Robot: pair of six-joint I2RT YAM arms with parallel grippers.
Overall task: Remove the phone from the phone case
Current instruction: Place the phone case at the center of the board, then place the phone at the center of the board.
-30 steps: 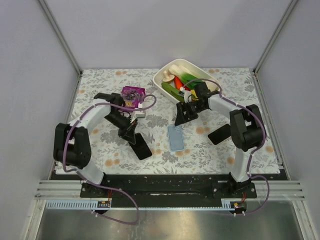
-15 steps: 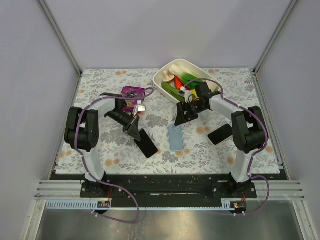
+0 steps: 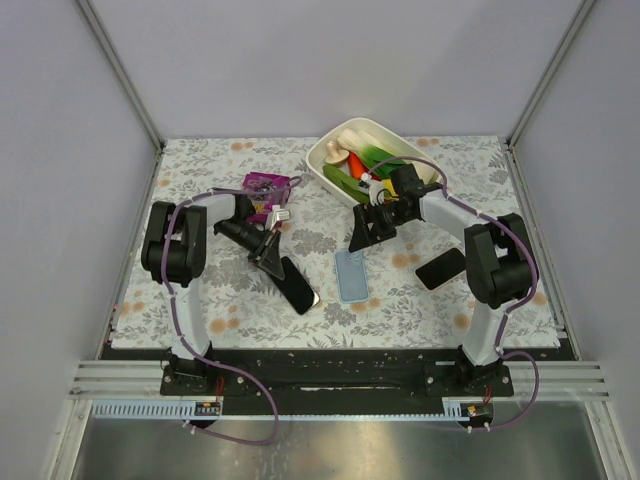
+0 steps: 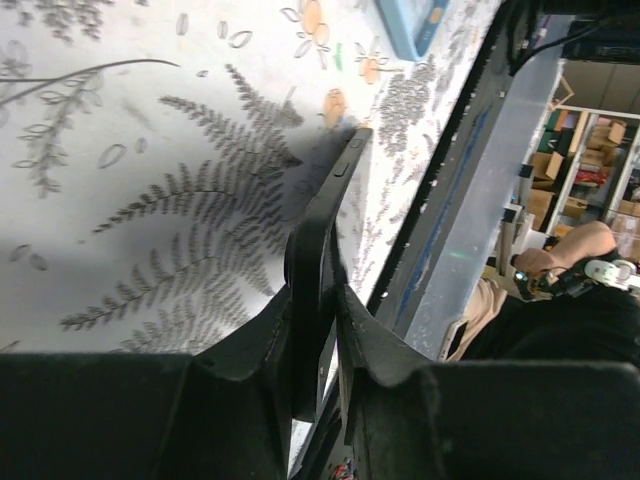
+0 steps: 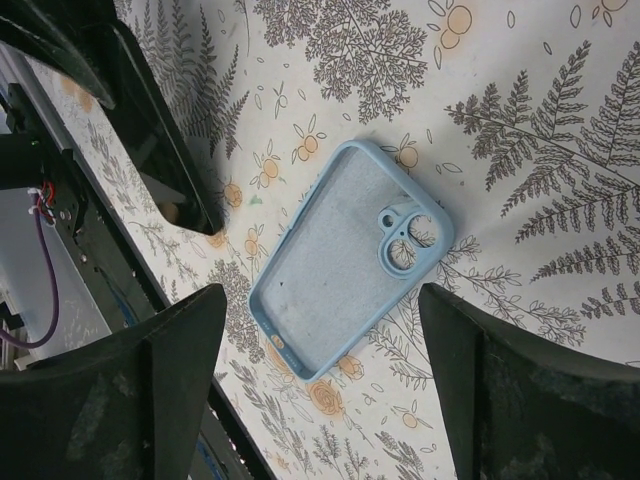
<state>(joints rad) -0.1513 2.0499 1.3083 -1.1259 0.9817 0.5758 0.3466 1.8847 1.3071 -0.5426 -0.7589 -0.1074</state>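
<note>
Floral-patterned table (image 3: 200,165) enclosed by plain pale walls (image 3: 330,60).

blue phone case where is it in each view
Top external: blue phone case lies flat near the middle, right of the black phone.
Left wrist: a corner at the top edge.
Right wrist: centre, inside facing up.
Shared landmark: the black phone, edge-on in left wrist, upper left in right wrist.
</note>
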